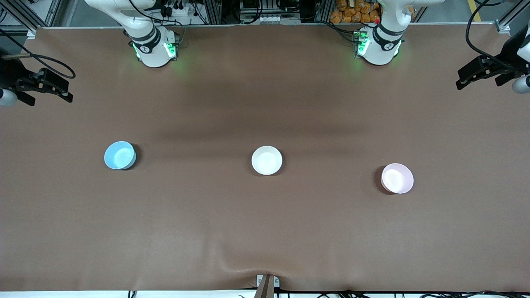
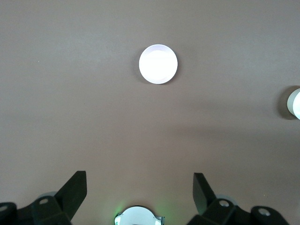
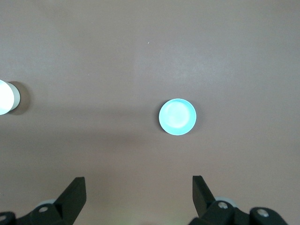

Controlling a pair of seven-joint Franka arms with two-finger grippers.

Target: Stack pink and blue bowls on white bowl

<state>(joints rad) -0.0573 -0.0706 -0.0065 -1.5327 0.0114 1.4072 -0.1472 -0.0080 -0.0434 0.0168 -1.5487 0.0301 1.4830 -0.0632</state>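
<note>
A: Which step?

B: None begun. White bowl (image 1: 266, 160) mid-frame, blue bowl (image 1: 119, 155) mid-left, pink bowl (image 1: 397, 178) lower right, all well apart.

A: Grippers?

B: Left gripper (image 1: 476, 75) at frame's upper-right edge, right gripper (image 1: 45, 87) upper-left edge; both w/ fingers apart, empty, high up.

A: Next?

B: Prob. one drops onto its nearest bowl's rim, then carries it to white.

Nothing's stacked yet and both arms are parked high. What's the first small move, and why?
Probably lower the left gripper toward the pink bowl: jaws open, nothing held, and that bowl sits at its end of the table, apart from the white bowl. The right gripper waits, open, above the blue bowl.
</note>
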